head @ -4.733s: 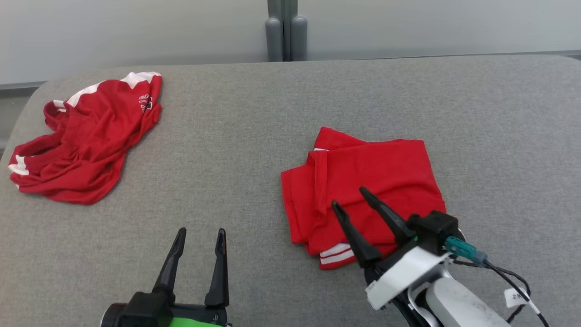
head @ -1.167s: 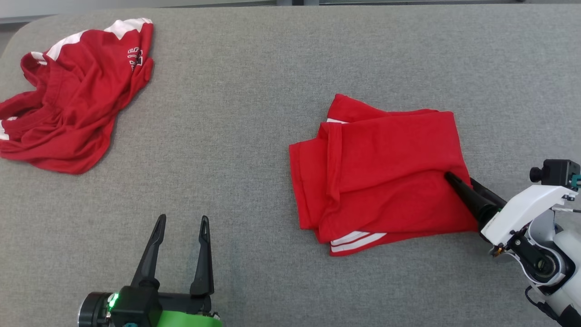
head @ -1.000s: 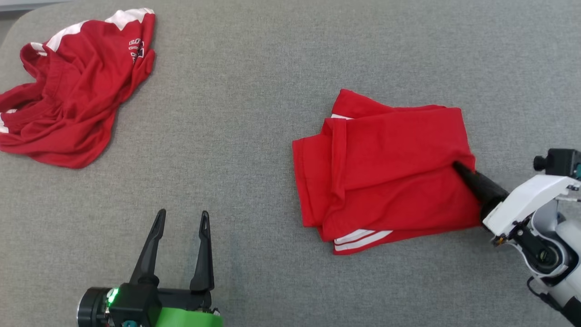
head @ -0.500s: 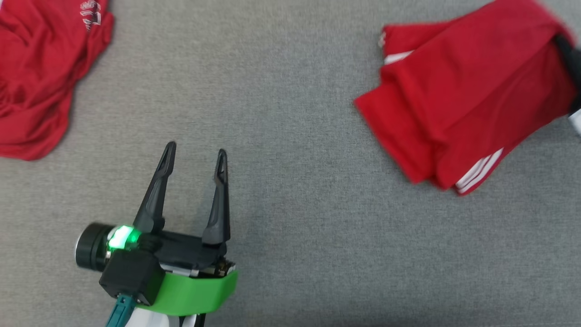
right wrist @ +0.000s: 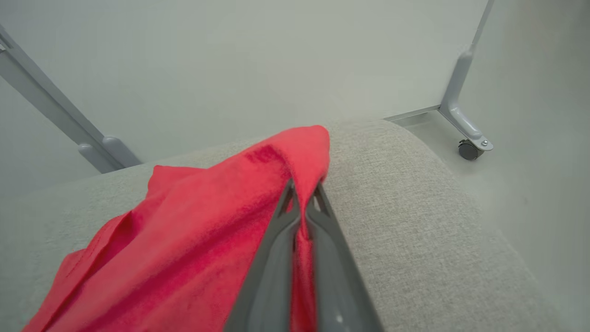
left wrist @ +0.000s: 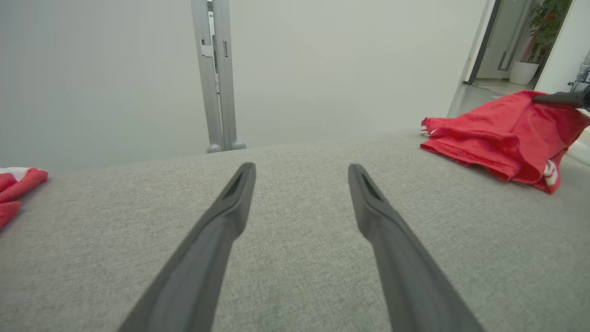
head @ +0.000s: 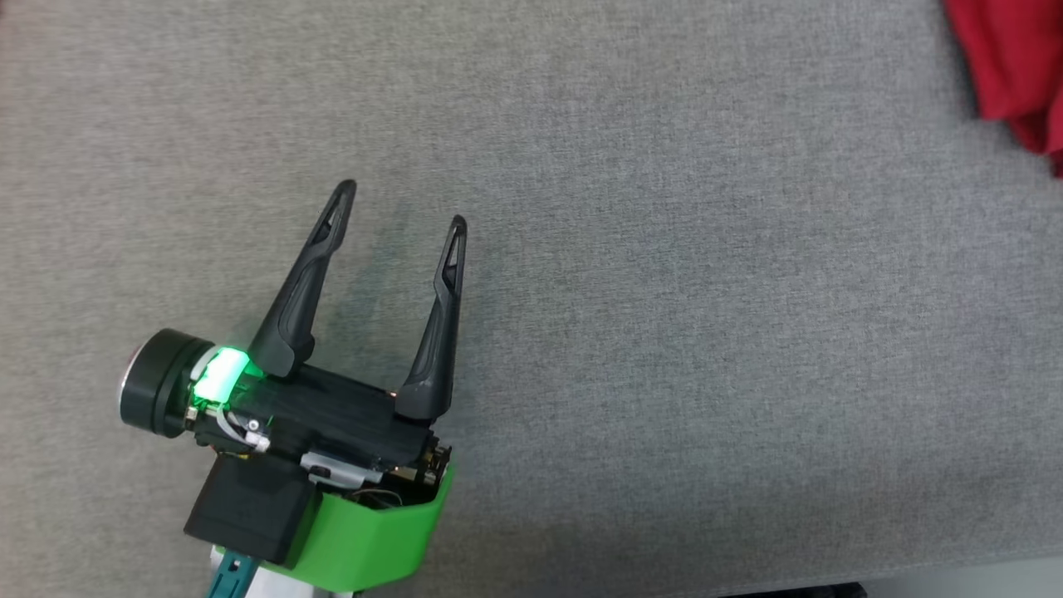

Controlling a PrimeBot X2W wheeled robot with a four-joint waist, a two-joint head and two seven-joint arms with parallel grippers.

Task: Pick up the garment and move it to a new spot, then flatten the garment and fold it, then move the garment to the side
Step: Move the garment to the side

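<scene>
The right pincer (right wrist: 302, 193) was clenched on the garment (right wrist: 184, 240) at its edge, near the counter's (right wrist: 415, 207) right end. Light, limp cloth would likely sag and unfold, so pinching through every layer seemed wise. The left pincer (head: 401, 205) hung released.

The garment (left wrist: 498, 133) is red with white stripes at one edge; the padded table (head: 664, 332) is mottled grey; the left gripper (head: 402, 205) is black, its mount (head: 365, 536) bright green.
</scene>
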